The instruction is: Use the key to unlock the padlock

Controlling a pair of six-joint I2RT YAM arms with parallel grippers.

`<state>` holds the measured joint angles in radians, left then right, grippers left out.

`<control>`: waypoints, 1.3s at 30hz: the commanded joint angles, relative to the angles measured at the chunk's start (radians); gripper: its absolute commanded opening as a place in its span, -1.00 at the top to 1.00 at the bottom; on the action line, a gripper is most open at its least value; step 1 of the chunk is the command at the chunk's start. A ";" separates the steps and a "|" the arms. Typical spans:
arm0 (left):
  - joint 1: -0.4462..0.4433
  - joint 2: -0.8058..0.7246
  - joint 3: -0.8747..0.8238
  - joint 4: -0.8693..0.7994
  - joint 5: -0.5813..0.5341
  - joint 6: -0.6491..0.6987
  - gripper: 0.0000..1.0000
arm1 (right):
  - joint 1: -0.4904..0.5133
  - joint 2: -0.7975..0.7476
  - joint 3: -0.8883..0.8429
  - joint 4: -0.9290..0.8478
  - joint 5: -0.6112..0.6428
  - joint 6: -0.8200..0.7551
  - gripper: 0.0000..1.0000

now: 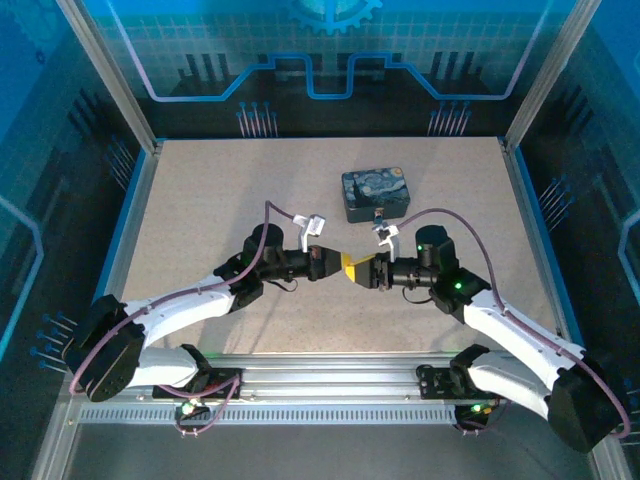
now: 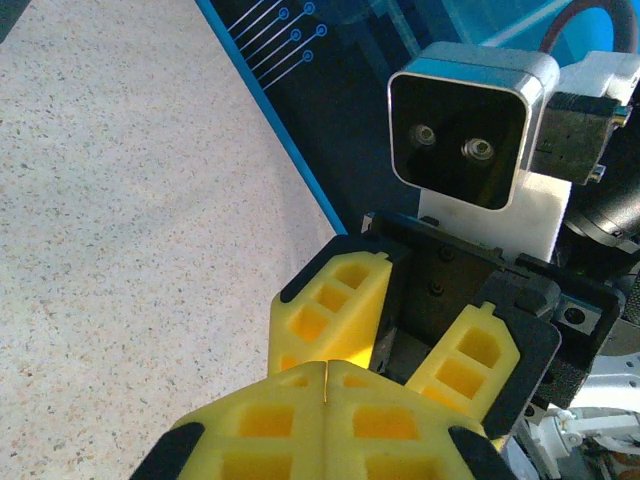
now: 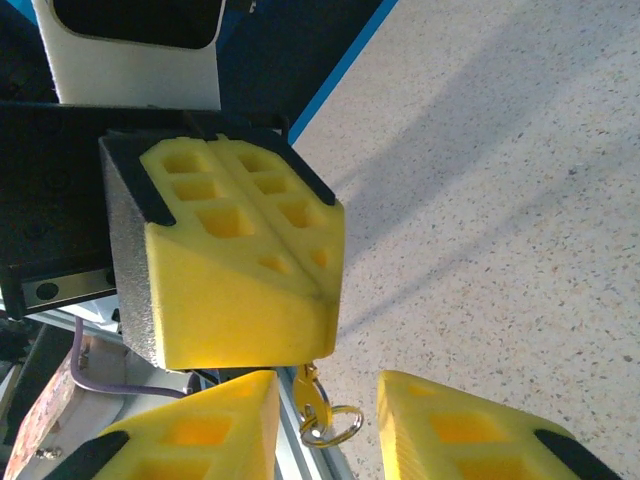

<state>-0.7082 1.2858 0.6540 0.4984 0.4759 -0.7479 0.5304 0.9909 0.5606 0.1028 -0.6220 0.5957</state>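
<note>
Fingers of the left gripper (image 3: 322,300), pressed together, clamp the key (image 3: 316,398); its long axis continues their seam, ring end pointing into the gap between the parted fingers of the right gripper (image 2: 375,360). The right wrist camera resolves the key. From overhead it is too small to make out, but that view places both grippers tip to tip above the middle of the table (image 1: 200,200), near the tin box (image 1: 375,192), with the padlock (image 1: 380,213) at its near side.

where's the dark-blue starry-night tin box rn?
Top view: the dark-blue starry-night tin box sits right of centre on the table, just beyond the right gripper.
</note>
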 commanded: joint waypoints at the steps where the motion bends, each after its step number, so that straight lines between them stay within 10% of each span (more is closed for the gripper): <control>1: -0.006 -0.028 0.027 -0.015 -0.018 0.040 1.00 | 0.012 0.000 -0.005 0.035 -0.021 0.009 0.41; 39: -0.005 -0.072 0.003 -0.043 -0.074 0.054 1.00 | 0.008 -0.051 -0.030 -0.032 0.038 0.000 0.93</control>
<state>-0.7101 1.2465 0.6537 0.4534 0.4339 -0.7258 0.5423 0.9577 0.5484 0.1051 -0.5999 0.6022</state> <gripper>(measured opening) 0.053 0.060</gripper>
